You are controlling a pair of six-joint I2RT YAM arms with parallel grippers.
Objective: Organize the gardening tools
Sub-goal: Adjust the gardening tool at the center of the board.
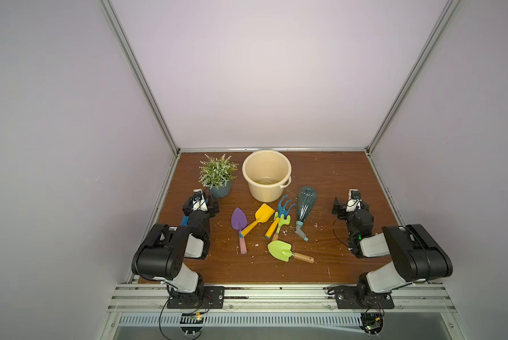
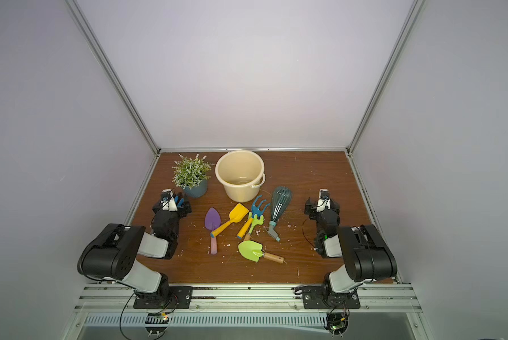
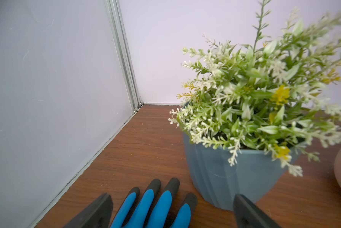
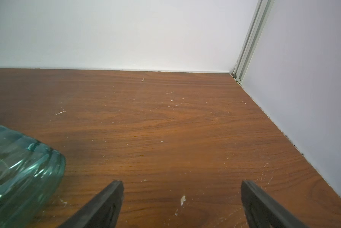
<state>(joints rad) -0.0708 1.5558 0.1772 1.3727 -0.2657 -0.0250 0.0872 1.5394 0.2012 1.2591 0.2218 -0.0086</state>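
Both top views show the tools grouped mid-table point(image 1: 335, 176), in front of the cream bucket point(image 1: 265, 192): purple trowel point(image 1: 238, 219), yellow trowel point(image 1: 264, 212), blue rake point(image 1: 285, 206), lime-green rake point(image 1: 282, 221), and lime-green trowel point(image 1: 280, 250) nearest the arms. The teal spray bottle point(image 1: 305, 203) lies on its side at the right.

The left wrist view shows the left pincer point(image 3: 172, 197) released, jaws wide above the fingers of a blue-and-grey glove point(image 3: 155, 205), beside the potted plant point(image 3: 254, 98).

The right wrist view shows the right pincer point(image 4: 182, 183) released over bare table, grasping nothing, with the bottle's base close alongside.
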